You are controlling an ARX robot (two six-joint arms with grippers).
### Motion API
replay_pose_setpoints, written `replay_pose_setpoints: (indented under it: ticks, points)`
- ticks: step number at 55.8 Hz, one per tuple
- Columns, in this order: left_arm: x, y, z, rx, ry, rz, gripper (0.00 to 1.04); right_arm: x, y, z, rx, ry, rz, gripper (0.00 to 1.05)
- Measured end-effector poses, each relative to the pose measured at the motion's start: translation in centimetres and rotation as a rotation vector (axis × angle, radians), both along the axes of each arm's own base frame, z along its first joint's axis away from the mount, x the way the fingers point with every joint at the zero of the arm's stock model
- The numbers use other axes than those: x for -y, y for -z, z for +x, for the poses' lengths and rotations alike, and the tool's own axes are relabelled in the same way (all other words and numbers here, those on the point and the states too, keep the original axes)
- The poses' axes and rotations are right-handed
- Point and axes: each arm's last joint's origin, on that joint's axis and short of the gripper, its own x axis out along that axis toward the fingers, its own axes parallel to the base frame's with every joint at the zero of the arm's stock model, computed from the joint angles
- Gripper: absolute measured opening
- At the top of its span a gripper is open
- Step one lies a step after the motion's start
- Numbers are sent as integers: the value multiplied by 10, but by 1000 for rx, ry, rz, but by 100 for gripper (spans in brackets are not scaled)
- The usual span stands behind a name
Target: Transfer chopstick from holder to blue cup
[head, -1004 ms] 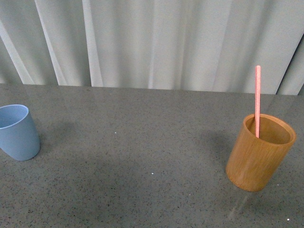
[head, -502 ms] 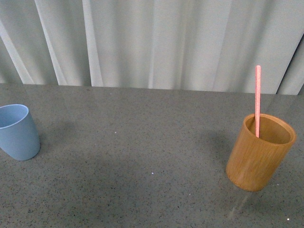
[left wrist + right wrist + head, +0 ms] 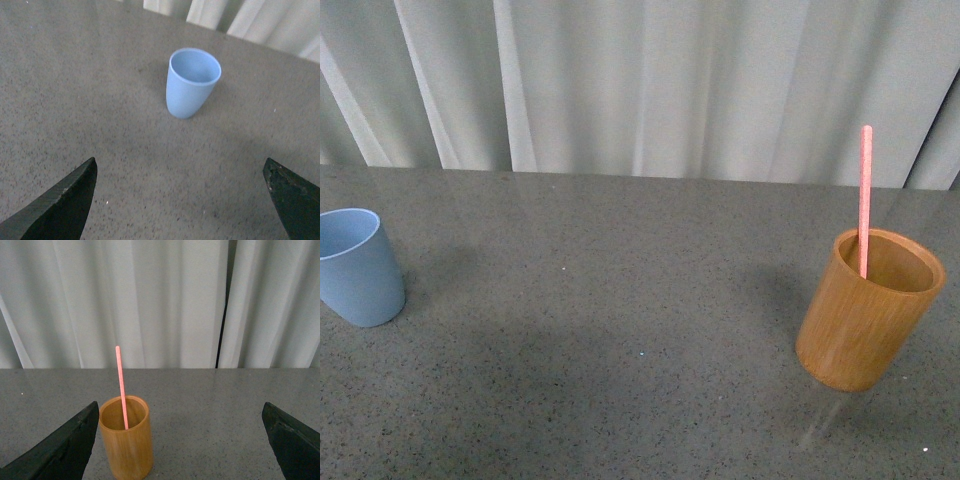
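A pink chopstick point(image 3: 865, 190) stands nearly upright in the orange-brown holder point(image 3: 860, 320) at the right of the grey table; both also show in the right wrist view, chopstick point(image 3: 120, 380) and holder point(image 3: 126, 442). The light-blue cup point(image 3: 358, 270) stands empty at the far left, also in the left wrist view point(image 3: 192, 85). Neither arm shows in the front view. My left gripper point(image 3: 180, 167) is open and empty, well short of the cup. My right gripper point(image 3: 180, 410) is open and empty, with the holder near its one finger.
The speckled grey table point(image 3: 620, 330) spans the view between cup and holder. A pale pleated curtain point(image 3: 650, 90) hangs behind the table's far edge, with a dark gap in it in the right wrist view point(image 3: 223, 305).
The front view has shifted slightly: cup, holder and chopstick all sit a little higher in the picture than before. The objects stand as before on the table.
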Motion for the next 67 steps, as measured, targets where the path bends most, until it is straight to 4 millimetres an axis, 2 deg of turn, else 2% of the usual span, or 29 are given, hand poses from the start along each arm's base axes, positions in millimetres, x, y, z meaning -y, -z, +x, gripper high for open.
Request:
replay_pose_setpoints:
  ticks: [4, 8, 16, 26, 35, 42, 48, 59, 67]
  points:
    - [-10, -18, 15, 18, -11, -22, 98, 0, 0, 0, 0, 0, 0, 95]
    - [-20, -32, 35, -64, -13, -40, 98, 0, 0, 0, 0, 0, 0, 95]
    - [-32, -42, 81, -274, 44, -54, 98, 0, 0, 0, 0, 0, 0, 95]
    - [-32, -65, 133, -408, 142, -54, 98, 0, 0, 0, 0, 0, 0, 95]
    - [-27, -82, 165, -450, 198, -21, 98, 0, 0, 0, 0, 0, 0, 95]
    - [-24, -79, 182, -491, 195, 12, 98, 0, 0, 0, 0, 0, 0, 95]
    - [-25, -67, 195, -543, 180, 21, 98, 0, 0, 0, 0, 0, 0, 95]
    - [-24, -44, 208, -619, 157, 41, 98, 0, 0, 0, 0, 0, 0, 95]
    - [-25, -36, 217, -634, 139, 58, 98, 0, 0, 0, 0, 0, 0, 95]
